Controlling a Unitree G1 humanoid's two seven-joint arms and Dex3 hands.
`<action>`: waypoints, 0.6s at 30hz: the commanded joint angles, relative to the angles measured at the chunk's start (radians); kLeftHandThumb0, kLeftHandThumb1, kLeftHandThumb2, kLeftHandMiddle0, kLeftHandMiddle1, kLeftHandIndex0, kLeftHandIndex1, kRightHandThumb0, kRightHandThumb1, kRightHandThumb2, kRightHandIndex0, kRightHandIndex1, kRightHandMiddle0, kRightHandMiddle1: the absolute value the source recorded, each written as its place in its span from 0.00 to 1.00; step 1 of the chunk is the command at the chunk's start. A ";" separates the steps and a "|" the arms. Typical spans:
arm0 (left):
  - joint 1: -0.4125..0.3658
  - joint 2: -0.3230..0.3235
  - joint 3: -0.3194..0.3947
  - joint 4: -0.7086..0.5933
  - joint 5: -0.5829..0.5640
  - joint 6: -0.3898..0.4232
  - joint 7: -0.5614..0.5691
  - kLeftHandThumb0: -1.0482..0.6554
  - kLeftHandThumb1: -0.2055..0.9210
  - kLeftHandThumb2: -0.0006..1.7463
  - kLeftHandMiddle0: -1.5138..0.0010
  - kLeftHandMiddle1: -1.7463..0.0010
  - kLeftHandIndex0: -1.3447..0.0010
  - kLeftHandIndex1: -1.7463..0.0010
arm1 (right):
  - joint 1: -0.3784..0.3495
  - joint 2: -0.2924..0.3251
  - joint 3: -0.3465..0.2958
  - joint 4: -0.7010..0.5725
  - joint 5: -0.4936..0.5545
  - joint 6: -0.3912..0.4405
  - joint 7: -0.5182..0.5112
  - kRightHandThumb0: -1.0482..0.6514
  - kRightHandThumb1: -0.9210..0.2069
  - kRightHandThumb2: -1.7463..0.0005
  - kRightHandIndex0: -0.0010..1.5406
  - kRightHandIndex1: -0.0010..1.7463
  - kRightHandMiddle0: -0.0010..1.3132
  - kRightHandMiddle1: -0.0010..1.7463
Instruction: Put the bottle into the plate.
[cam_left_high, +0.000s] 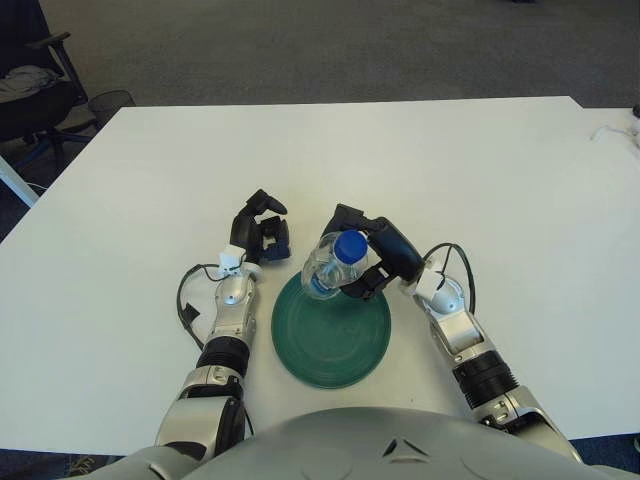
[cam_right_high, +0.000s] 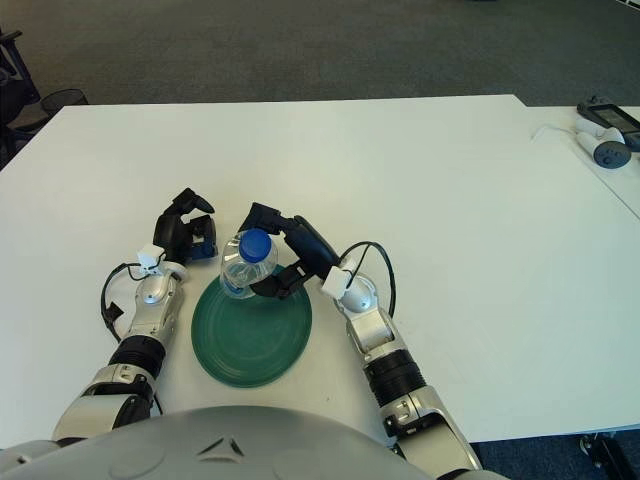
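Observation:
A clear plastic bottle (cam_left_high: 331, 267) with a blue cap stands upright over the far edge of the green plate (cam_left_high: 332, 340). My right hand (cam_left_high: 365, 252) is curled around the bottle from the right and behind, and I cannot tell whether the bottle's base touches the plate. My left hand (cam_left_high: 258, 232) shows just left of the plate and bottle, its fingers curled and holding nothing. The bottle and plate also show in the right eye view (cam_right_high: 247, 264).
The white table (cam_left_high: 420, 160) stretches wide beyond the plate. A black office chair (cam_left_high: 30, 90) and a bin stand off the far left corner. A white cable and small devices (cam_right_high: 605, 135) lie at the far right edge.

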 joint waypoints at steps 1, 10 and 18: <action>0.048 -0.018 0.001 0.059 -0.009 0.010 0.001 0.30 0.33 0.86 0.17 0.00 0.45 0.00 | -0.014 -0.010 -0.002 -0.020 -0.007 0.018 0.008 0.47 0.31 0.46 0.80 1.00 0.67 1.00; 0.038 -0.016 0.002 0.068 -0.010 0.006 -0.002 0.30 0.33 0.86 0.17 0.00 0.45 0.00 | -0.037 -0.039 -0.005 -0.022 -0.001 0.026 0.036 0.47 0.32 0.46 0.79 1.00 0.67 1.00; 0.033 -0.015 0.002 0.075 -0.006 0.000 0.002 0.30 0.33 0.86 0.16 0.00 0.45 0.00 | -0.073 -0.086 0.004 -0.004 -0.047 -0.039 0.063 0.45 0.32 0.46 0.78 1.00 0.68 1.00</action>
